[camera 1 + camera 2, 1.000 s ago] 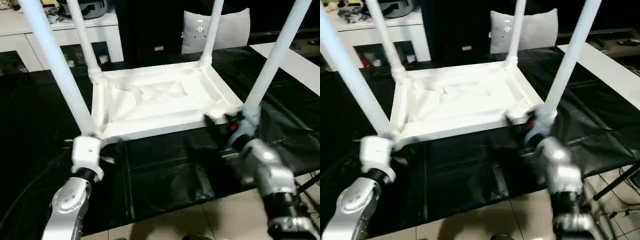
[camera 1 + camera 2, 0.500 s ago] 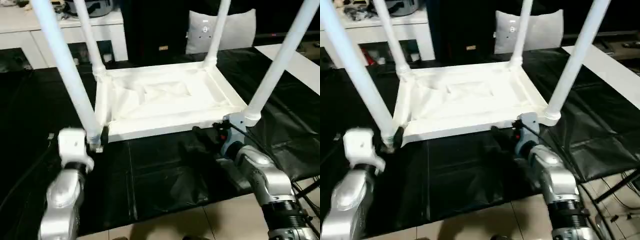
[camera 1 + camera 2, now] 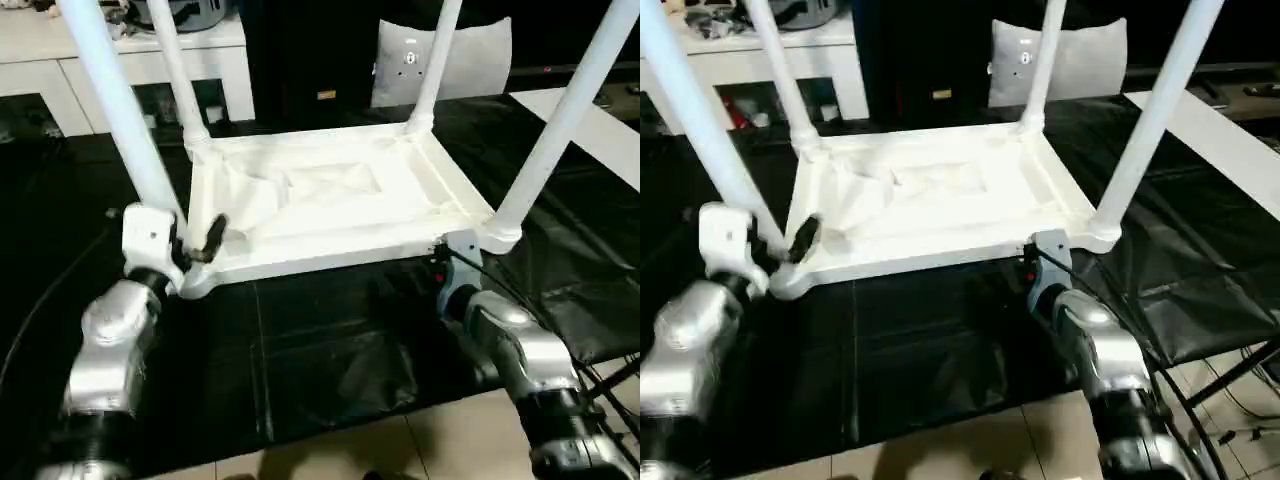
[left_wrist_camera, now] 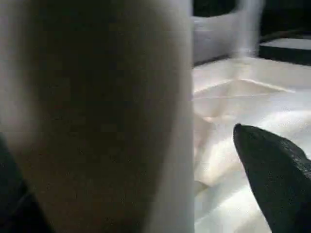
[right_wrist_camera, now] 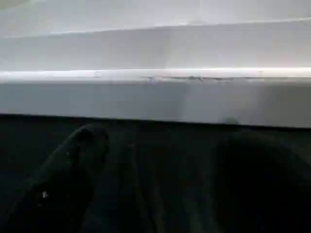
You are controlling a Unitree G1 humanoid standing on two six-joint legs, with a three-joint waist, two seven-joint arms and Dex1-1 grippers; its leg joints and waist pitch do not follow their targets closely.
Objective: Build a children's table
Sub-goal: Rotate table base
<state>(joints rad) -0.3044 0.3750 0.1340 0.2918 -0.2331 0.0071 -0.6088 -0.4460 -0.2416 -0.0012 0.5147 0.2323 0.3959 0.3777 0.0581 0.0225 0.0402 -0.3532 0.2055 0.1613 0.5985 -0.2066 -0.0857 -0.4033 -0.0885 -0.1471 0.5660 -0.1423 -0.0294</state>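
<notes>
Children's table: upside down on black sheet, four legs standing in corner sockets; assembly looks complete, turning upright remains. Left hand: released, straddling near-left leg base. Right hand: released, beside near edge.

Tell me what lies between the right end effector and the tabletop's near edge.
Bare black sheet separates the right end effector from the tabletop's near edge, in the right wrist view.
</notes>
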